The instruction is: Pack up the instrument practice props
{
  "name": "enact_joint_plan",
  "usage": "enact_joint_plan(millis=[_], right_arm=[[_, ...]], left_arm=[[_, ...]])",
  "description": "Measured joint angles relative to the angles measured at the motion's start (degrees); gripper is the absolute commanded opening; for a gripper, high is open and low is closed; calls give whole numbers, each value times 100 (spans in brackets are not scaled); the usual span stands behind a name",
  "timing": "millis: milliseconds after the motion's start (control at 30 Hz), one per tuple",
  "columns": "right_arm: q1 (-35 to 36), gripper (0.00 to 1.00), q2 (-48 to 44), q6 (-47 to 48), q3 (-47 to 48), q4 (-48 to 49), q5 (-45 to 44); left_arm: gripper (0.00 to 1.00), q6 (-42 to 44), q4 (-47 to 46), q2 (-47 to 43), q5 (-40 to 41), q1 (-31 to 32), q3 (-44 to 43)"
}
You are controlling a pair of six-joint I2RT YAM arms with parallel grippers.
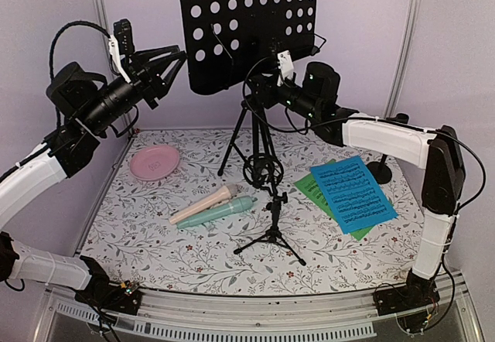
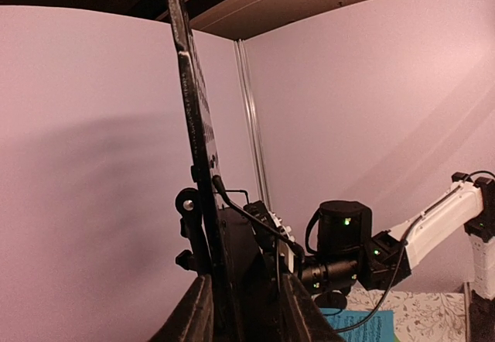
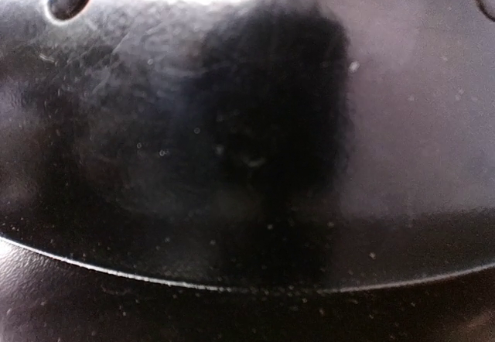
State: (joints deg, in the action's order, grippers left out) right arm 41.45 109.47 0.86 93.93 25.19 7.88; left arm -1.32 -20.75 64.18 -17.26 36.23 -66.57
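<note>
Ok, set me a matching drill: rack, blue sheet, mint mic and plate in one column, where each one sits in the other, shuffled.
Things:
1. rack
2. blue sheet
3. mint mic
4. plate

Places:
A. lying on the green sheet
B. flat, at the far left
C. upright at the back
D. lying beside the beige mic

Pairs: 1-C, 2-A, 3-D, 4-B
</note>
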Motion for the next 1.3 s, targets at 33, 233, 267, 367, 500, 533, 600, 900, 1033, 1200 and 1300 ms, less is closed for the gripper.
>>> enact_joint_plan(millis=[33,233,267,367,500,533,600,900,1033,1200,1300], right_arm=[[0,48,22,0,7,46,-2],[-39,46,223,-57,37,339,-28],[-52,44,264,-103,61,391,-24],[-105,38,365,-229,195,490,35],[-151,23,455,-289,319,509,216],[-155,20,463,-286,323,520,240],[-179,14,466,-289,323,527,328],[-188,3,459,-256,310,527,404],[-188,0,407,-214,280,479,446],[-188,0,227,-90,157,278,483],[-188,0,122,-63,114,131,483]], left_arm=[[33,4,2,0,0,0,0],[32,28,0,-2,2,0,0],[32,28,0,-2,2,0,0],[32,31,0,-11,4,0,2],[32,48,0,-72,13,0,31],[33,52,2,-94,20,0,37],[33,61,2,-120,22,0,42],[32,76,2,-140,46,0,48],[32,76,0,-140,63,0,52],[32,76,0,-140,98,0,55],[32,79,0,-138,107,0,55]])
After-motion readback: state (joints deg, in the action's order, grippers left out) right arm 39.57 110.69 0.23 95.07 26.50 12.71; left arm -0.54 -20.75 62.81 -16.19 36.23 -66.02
